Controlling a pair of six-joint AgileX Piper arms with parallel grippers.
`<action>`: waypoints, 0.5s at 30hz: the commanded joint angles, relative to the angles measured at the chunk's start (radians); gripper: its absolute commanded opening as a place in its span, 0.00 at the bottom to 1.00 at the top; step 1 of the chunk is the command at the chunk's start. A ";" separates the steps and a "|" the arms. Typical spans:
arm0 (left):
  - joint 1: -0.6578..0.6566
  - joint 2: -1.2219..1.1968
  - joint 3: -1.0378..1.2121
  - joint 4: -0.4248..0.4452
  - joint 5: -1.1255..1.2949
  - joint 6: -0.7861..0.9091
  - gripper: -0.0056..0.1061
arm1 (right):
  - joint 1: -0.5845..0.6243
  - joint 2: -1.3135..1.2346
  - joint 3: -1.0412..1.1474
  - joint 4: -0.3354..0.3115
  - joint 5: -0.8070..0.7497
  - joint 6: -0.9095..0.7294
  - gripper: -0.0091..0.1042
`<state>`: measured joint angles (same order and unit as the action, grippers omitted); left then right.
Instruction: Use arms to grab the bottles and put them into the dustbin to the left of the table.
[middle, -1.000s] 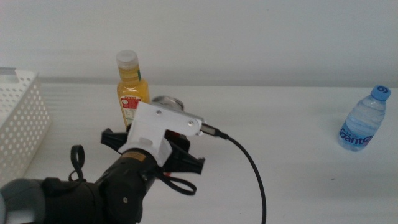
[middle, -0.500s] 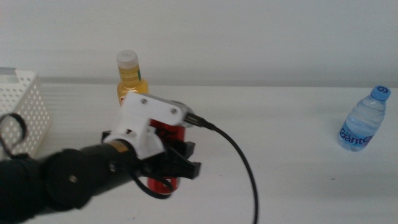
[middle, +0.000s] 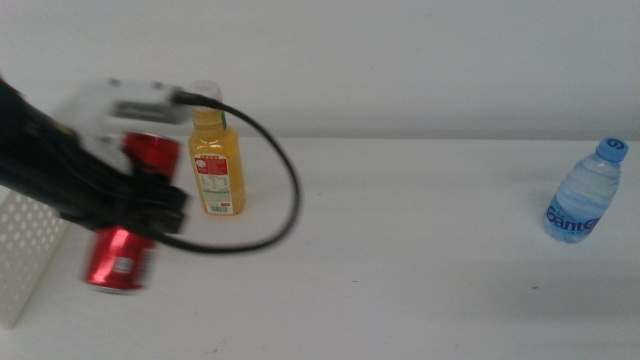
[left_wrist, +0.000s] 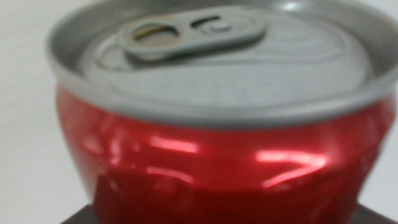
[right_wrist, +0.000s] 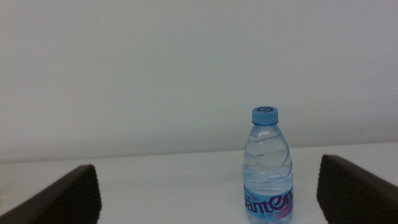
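Red can (middle: 122, 232) clamped in left gripper (middle: 140, 205), lifted off table (middle: 420, 250) beside dustbin (middle: 25, 260); right gripper (right_wrist: 208, 190) wide open, empty.

One red can (middle: 121, 256), one orange juice bottle (middle: 216, 165), one water bottle (middle: 585, 203), one white basket (middle: 25, 255).

red can (middle: 120, 255), orange bottle (middle: 217, 165), blue-capped bottle (middle: 585, 195)

Bare lab setup: plain white table (middle: 420, 250), blank wall (middle: 400, 60).
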<state>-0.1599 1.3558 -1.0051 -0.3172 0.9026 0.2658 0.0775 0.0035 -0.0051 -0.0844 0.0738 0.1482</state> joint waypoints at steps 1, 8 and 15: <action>0.097 -0.011 -0.073 0.025 0.151 0.093 0.03 | -0.008 -0.039 0.044 -0.006 -0.008 -0.006 0.90; 0.392 0.083 -0.237 -0.062 0.374 0.318 0.03 | -0.008 -0.039 0.044 -0.006 -0.008 -0.006 0.90; 0.536 0.181 -0.394 -0.003 0.409 0.311 0.03 | -0.008 -0.039 0.044 -0.006 -0.008 -0.006 0.90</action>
<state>0.3563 1.5206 -1.3565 -0.3238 1.2141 0.5852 0.0775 0.0035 -0.0051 -0.0844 0.0738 0.1482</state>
